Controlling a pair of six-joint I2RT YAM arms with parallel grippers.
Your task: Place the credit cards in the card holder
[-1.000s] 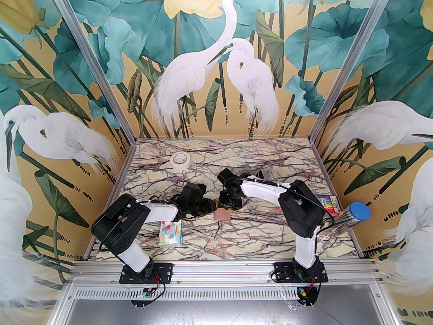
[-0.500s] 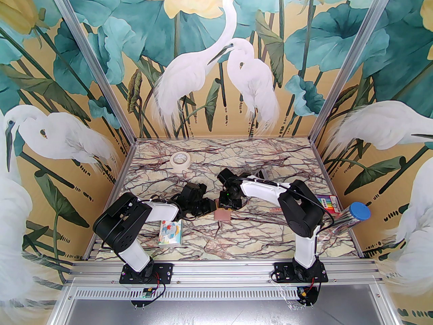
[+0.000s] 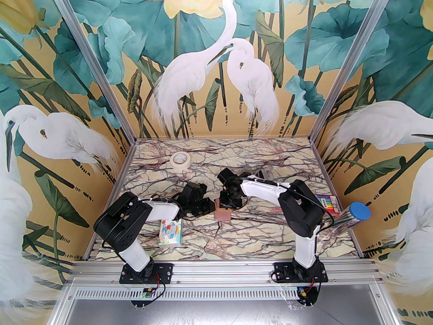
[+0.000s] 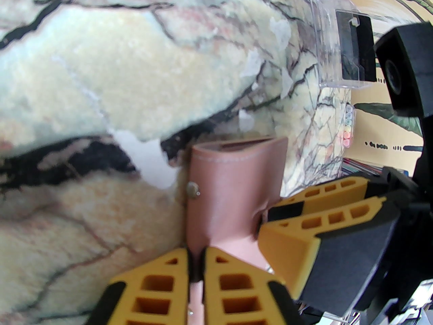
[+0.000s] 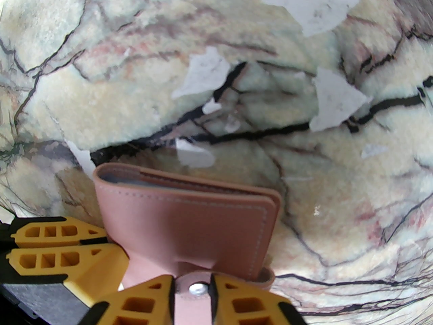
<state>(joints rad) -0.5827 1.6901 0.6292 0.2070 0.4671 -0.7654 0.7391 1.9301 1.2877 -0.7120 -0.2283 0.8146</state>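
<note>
The dusty-pink card holder point(image 3: 223, 215) lies folded on the marble table between both arms. In the left wrist view my left gripper point(image 4: 196, 249) is shut on the card holder's point(image 4: 230, 181) near edge, with pink leather squeezed between its yellow fingers. In the right wrist view my right gripper point(image 5: 192, 279) is shut on the snap flap of the card holder point(image 5: 189, 222). The left gripper's fingers point(image 5: 61, 249) show beside it. A black rectangle that looks like one of the credit cards point(image 4: 355, 49) stands inside a clear plastic box point(image 4: 324, 46) farther back.
A roll of white tape point(image 3: 180, 161) lies at the back left. A cartoon-printed tissue pack point(image 3: 171, 233) sits by the left arm. A marker pack point(image 3: 326, 203) and a clear tube with a blue cap point(image 3: 351, 218) lie at the right edge.
Both grippers stay at the card holder and barely shift. The card holder has not moved on the table.
</note>
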